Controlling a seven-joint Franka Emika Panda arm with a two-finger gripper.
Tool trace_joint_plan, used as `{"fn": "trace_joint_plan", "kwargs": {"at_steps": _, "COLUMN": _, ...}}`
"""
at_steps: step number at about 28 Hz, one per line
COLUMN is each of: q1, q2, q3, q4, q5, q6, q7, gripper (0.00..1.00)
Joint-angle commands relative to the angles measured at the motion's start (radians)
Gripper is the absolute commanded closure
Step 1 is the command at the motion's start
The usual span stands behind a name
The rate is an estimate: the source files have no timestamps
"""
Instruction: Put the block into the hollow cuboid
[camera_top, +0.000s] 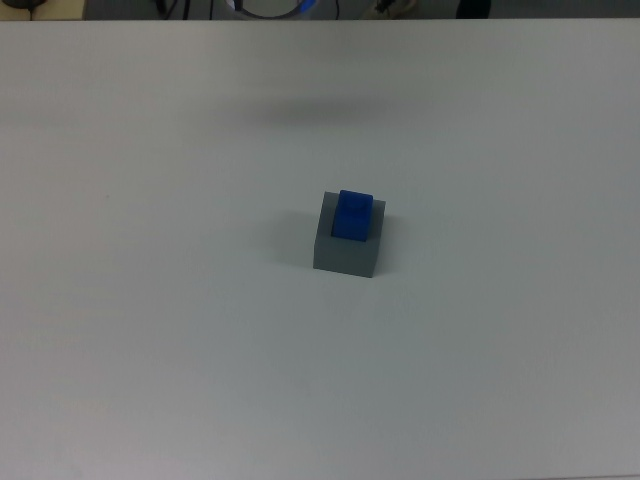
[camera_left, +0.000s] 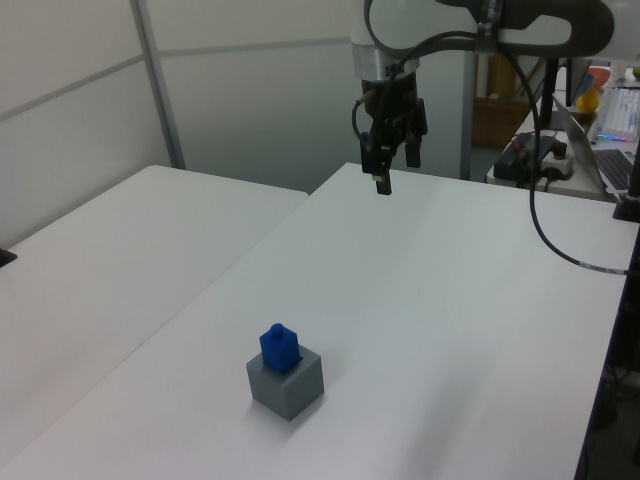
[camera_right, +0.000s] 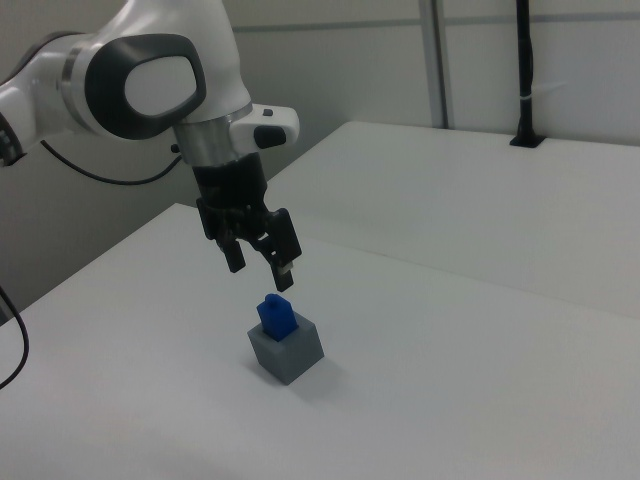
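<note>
The white bench (camera_top: 150, 330) holds the hollow cuboid (camera_top: 345, 255), and the block (camera_top: 351, 215) stands in its top hole, sticking up. The top view leaves out the gripper (camera_right: 258, 264) — the left and right views show it high up, fingers apart, seemingly holding nothing.

Robotics laboratory. A white robot arm (camera_right: 150, 90) is standing over a plain white table (camera_left: 450, 330), with a second white table (camera_left: 120, 240) sitting just beside it. Pale partition walls (camera_left: 240, 90) are enclosing the space, a black cable (camera_left: 545, 240) is hanging from the robot arm, and a cluttered workbench (camera_left: 560, 150) is standing behind.
</note>
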Motion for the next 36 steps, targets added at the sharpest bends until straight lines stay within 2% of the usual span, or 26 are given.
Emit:
{"fn": "trace_joint_plan", "kwargs": {"at_steps": 1, "q1": 0.006, "q2": -0.011, "q3": -0.004, "q4": -0.020, "q5": 0.015, "q6": 0.032, "q7": -0.014, "gripper": 0.00}}
{"fn": "trace_joint_plan", "kwargs": {"at_steps": 4, "q1": -0.005, "q2": -0.016, "q3": 0.003, "q4": -0.020, "q5": 0.015, "q6": 0.029, "q7": -0.015, "gripper": 0.00}}
{"fn": "trace_joint_plan", "kwargs": {"at_steps": 6, "q1": -0.020, "q2": -0.016, "q3": 0.023, "q4": -0.020, "q5": 0.015, "q6": 0.028, "q7": -0.015, "gripper": 0.00}}
{"fn": "trace_joint_plan", "kwargs": {"at_steps": 9, "q1": -0.087, "q2": -0.017, "q3": 0.101, "q4": -0.022, "q5": 0.017, "q6": 0.028, "q7": -0.015, "gripper": 0.00}}
{"fn": "trace_joint_plan", "kwargs": {"at_steps": 10, "q1": -0.132, "q2": -0.017, "q3": 0.149, "q4": -0.023, "q5": 0.018, "q6": 0.028, "q7": -0.015, "gripper": 0.00}}
{"fn": "trace_joint_plan", "kwargs": {"at_steps": 12, "q1": -0.157, "q2": -0.017, "q3": 0.175, "q4": -0.026, "q5": 0.018, "q6": 0.028, "q7": -0.012, "gripper": 0.00}}
{"fn": "trace_joint_plan", "kwargs": {"at_steps": 36, "q1": -0.155, "q2": -0.017, "q3": 0.169, "q4": -0.028, "q5": 0.031, "q6": 0.035, "q7": -0.006, "gripper": 0.00}}
